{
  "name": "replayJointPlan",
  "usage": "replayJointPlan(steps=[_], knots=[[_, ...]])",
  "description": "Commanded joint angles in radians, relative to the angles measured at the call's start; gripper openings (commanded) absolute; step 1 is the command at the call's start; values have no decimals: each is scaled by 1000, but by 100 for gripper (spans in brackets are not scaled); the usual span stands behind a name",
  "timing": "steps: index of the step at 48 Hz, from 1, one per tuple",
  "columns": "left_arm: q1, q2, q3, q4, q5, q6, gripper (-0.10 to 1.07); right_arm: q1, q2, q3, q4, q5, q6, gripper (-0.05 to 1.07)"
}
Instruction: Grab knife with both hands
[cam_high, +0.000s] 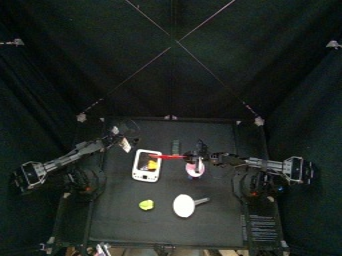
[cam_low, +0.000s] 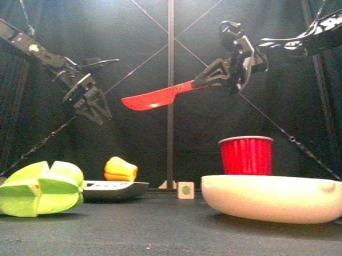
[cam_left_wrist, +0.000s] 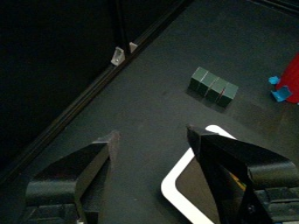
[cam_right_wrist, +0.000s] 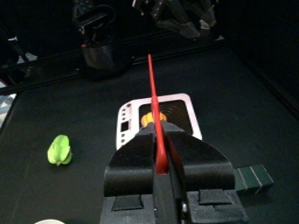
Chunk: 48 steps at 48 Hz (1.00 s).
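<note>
The red knife (cam_low: 160, 97) hangs in the air above the table, its blade pointing toward the left arm. My right gripper (cam_low: 215, 76) is shut on its handle end. In the right wrist view the knife (cam_right_wrist: 153, 87) runs straight out from the right gripper (cam_right_wrist: 158, 133) over the white board (cam_right_wrist: 176, 109). My left gripper (cam_low: 91, 104) hangs open a little beyond the blade tip, touching nothing. The left wrist view shows the left gripper (cam_left_wrist: 152, 147) with jaws wide apart over the dark table and a corner of the board (cam_left_wrist: 176, 179). From above, the knife (cam_high: 171, 157) lies between both grippers.
A yellow piece (cam_low: 120, 168) sits on the white board (cam_high: 144, 174). A green object (cam_low: 40, 188) and a white round disc (cam_low: 267, 196) lie near the front edge. A red cup (cam_low: 245, 155) stands mid-table. Small dark green blocks (cam_left_wrist: 214, 83) rest on the tabletop.
</note>
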Motion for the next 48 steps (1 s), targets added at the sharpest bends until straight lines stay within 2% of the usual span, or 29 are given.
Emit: replayJointPlan(steps=[1, 9, 13, 15, 21, 36, 43, 48], knots=[[18, 29, -48, -5, 0, 6, 95, -5, -11, -11, 5, 3, 2, 22], [41, 40, -92, -49, 6, 9, 95, -6, -18, -6, 8, 43, 9, 22], [35, 32, -127, -61, 15, 17, 95, -6, -18, -11, 17, 60, 8, 22], [8, 28, -172, -67, 20, 29, 95, -6, -18, -11, 20, 64, 8, 22], [-5, 28, -218, -100, 21, 35, 95, -8, -20, -11, 20, 66, 8, 22], [-26, 2, -250, -172, 23, 100, 95, -11, -23, -9, 20, 74, 8, 22], [-127, -54, -262, -186, 3, 164, 95, -14, -23, -11, 20, 75, 8, 22], [-178, -106, -272, -239, 20, 201, 95, -18, -23, -12, 20, 75, 8, 22]])
